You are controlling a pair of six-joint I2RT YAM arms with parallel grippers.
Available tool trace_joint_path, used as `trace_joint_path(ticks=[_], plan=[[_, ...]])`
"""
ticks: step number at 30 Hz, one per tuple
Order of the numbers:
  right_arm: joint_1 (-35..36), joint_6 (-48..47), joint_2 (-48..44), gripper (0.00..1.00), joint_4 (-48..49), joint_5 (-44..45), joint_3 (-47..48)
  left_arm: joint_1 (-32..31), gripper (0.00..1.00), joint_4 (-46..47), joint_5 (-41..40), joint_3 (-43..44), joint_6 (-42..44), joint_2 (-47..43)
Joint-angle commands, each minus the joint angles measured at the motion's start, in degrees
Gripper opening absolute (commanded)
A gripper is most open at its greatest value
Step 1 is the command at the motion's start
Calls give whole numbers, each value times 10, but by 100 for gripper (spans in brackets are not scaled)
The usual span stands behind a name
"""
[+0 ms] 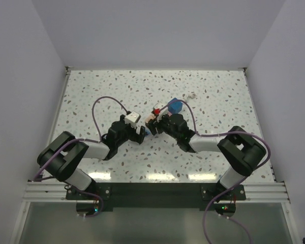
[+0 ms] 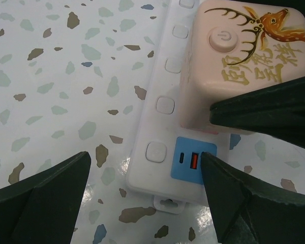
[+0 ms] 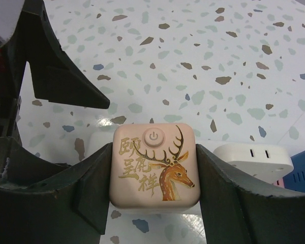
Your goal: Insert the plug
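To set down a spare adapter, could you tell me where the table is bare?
Bare: table left of the purple cable, and right of the right arm. Crowded: centre, where left gripper and right gripper meet at the power strip.

Probably a robotics lab test cell: plain white walls (image 1: 157, 30) box in a speckled worktop (image 1: 218, 91), with a left arm (image 1: 86, 150) and a right arm (image 1: 218, 143) bolted to an aluminium rail (image 1: 267, 190).
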Motion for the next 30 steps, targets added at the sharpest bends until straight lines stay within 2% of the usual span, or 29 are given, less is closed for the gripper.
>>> trace_joint_path(ticks=[1,13,30], plan=[[-7,2,6,0,65,18,17,6,94,28,6,12,-6,7],[-13,30,15,0,92,10,1,11,94,28,-2,1,-9,9],[-13,52,14,0,102,6,-14,27,95,19,-30,-41,-40,-38]])
